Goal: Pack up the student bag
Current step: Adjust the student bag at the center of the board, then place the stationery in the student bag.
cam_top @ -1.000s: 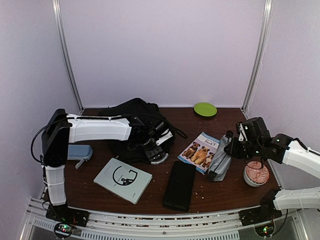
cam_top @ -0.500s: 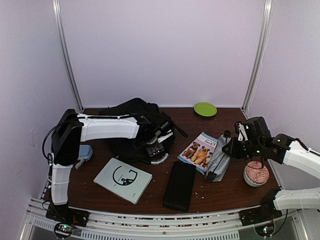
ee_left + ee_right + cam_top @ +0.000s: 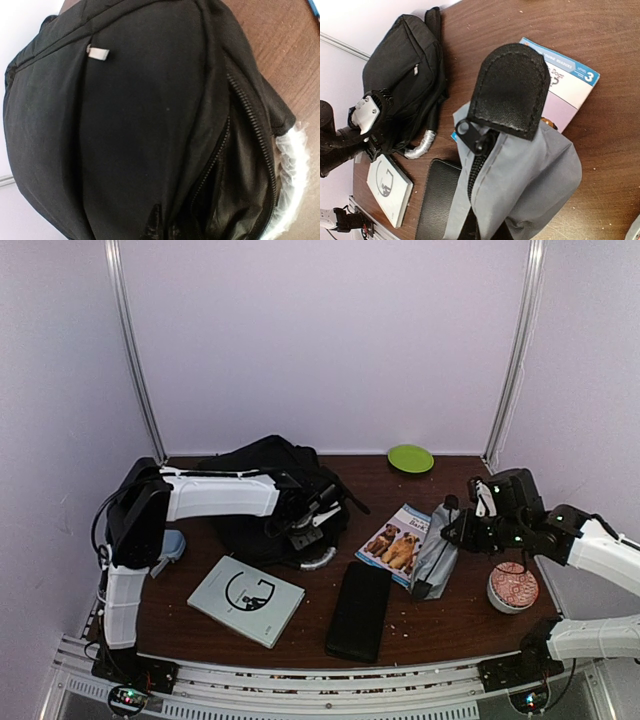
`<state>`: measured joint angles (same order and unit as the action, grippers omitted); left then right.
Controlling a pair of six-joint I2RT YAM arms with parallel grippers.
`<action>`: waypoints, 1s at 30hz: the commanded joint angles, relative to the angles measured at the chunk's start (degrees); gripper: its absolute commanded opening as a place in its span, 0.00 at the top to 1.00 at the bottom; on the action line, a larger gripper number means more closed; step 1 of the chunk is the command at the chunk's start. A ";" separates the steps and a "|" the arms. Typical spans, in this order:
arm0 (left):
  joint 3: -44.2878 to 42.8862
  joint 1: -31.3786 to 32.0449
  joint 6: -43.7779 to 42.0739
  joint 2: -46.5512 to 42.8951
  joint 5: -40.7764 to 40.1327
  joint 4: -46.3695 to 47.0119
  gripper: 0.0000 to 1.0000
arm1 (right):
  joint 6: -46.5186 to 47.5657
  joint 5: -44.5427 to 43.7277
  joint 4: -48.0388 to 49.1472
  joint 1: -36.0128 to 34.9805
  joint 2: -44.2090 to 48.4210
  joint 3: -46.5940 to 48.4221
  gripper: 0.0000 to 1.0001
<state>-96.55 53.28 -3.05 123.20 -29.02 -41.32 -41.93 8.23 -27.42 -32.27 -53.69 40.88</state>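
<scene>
While beside student bag (image 3: 258, 456), notebook (image 3: 246, 600), case (image 3: 359, 610), pouch (image 3: 437, 555).

The bag (image 3: 255, 465) sits back left on the worktop (image 3: 450, 625), a book (image 3: 245, 600) before it. Rightward come a case (image 3: 358, 612), magazine (image 3: 392, 545), pouch (image 3: 435, 558) and bowl (image 3: 513, 588).

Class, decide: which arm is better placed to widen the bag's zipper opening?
Left: the left gripper is shut at the student bag zipper; the right gripper holds the grey pouch, away from the bag.
</scene>
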 commanded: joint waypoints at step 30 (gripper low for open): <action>4.46 -11.79 34.32 -27.47 32.76 14.23 1.00 | -35.01 14.81 80.95 -8.86 -40.40 11.90 1.00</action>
<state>-94.78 41.10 26.44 99.66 0.40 -37.93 -70.63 27.27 38.11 -41.12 -91.55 54.33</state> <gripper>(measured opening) 0.025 0.019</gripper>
